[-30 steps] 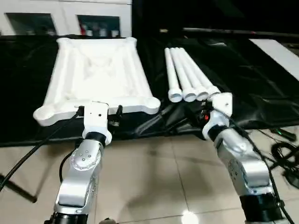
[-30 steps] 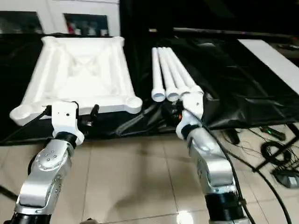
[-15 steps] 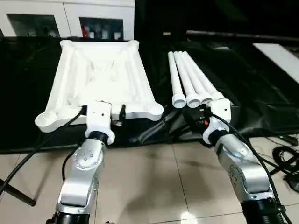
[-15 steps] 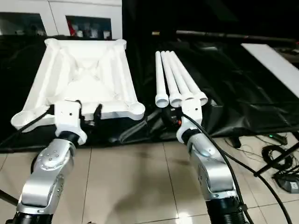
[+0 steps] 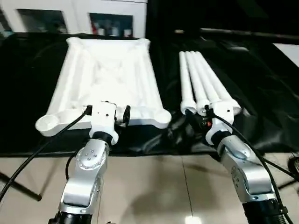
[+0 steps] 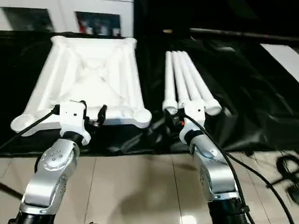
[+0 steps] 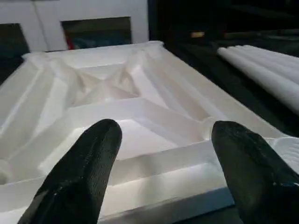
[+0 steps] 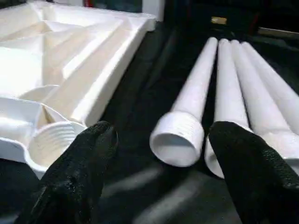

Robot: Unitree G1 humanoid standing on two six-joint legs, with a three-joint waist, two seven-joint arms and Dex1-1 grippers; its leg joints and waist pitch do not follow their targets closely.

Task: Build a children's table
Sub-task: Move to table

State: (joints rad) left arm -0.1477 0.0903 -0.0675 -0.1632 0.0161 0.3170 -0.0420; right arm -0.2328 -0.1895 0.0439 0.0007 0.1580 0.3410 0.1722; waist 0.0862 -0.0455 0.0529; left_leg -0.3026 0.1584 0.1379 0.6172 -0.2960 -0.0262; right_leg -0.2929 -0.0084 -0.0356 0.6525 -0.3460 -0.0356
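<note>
A black sheet covers the low work surface across the upper half of the frame, with pale floor tiles below it and a white cabinet with glass doors along the top edge; you will see that the whole view has shifted over the last second, so read that as the head moving, not the parts.

The table top lies underside up in the upper left of the frame, ribs showing, its round corner sockets at the near edge; the four legs lie side by side in the upper right, touching one another, open threaded ends towards you, well apart from the top; neither has moved.

What has changed is the arms: both have crept forward; the left gripper now hovers just at the near edge of the top, fingers spread wide and empty; the right gripper has closed in on the leg ends, fingers also wide, the innermost leg's mouth sitting between them but not yet touched.

For you this means nothing is assembled yet; my guess is that the right arm is lined up for the first leg pick, and the nearest socket lies just beside it.
</note>
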